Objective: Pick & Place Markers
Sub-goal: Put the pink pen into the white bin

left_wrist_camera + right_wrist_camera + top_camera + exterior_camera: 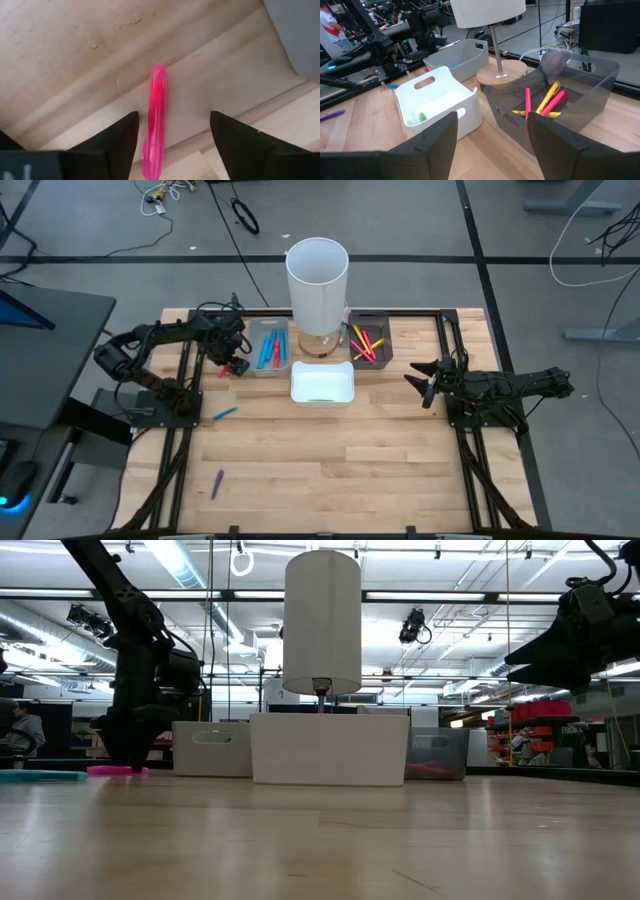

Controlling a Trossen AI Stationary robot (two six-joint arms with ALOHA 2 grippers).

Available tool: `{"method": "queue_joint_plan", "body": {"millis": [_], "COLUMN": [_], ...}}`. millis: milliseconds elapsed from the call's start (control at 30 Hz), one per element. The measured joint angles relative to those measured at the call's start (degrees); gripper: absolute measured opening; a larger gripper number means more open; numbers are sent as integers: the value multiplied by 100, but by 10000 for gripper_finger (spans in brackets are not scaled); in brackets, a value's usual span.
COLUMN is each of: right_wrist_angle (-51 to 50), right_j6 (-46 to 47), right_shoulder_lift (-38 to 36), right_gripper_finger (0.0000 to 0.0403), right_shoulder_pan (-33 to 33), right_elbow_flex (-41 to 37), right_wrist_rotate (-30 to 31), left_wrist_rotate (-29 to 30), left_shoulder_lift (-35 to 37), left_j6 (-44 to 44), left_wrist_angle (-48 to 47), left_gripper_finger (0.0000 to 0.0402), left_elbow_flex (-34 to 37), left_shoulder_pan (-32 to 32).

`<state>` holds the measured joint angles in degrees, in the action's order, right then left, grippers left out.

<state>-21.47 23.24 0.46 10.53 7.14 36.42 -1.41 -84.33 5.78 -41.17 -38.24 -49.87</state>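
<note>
A pink marker point(157, 105) lies flat on the wooden table point(330, 470), just left of the light grey tray point(268, 346) that holds blue and red markers. My left gripper point(173, 115) points down over the pink marker, open, with one finger on each side and neither touching it. In the low view the left gripper point(130, 752) hangs just above the pink marker point(116, 770). A blue marker point(224, 413) and a purple marker point(217, 483) lie loose on the table nearer the front. My right gripper point(421, 383) waits open at the table's right, above the surface.
A tall white cylinder on a round wooden base point(318, 275) stands at the far middle. In front of it is a white tray point(322, 384) with a green marker inside. To its right, a dark grey tray point(369, 340) holds red and yellow markers.
</note>
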Motion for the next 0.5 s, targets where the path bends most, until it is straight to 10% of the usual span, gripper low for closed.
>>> {"method": "queue_joint_plan", "body": {"millis": [500], "right_wrist_angle": [0], "right_j6": [0], "right_shoulder_lift": [-1], "right_gripper_finger": [242], "right_shoulder_pan": [1], "right_elbow_flex": [0], "right_wrist_rotate": [0], "left_wrist_rotate": [32], "left_shoulder_lift": [5], "left_j6": [27], "left_wrist_angle": [8], "left_gripper_finger": [43], "left_elbow_flex": [2], "left_shoulder_pan": [1]}}
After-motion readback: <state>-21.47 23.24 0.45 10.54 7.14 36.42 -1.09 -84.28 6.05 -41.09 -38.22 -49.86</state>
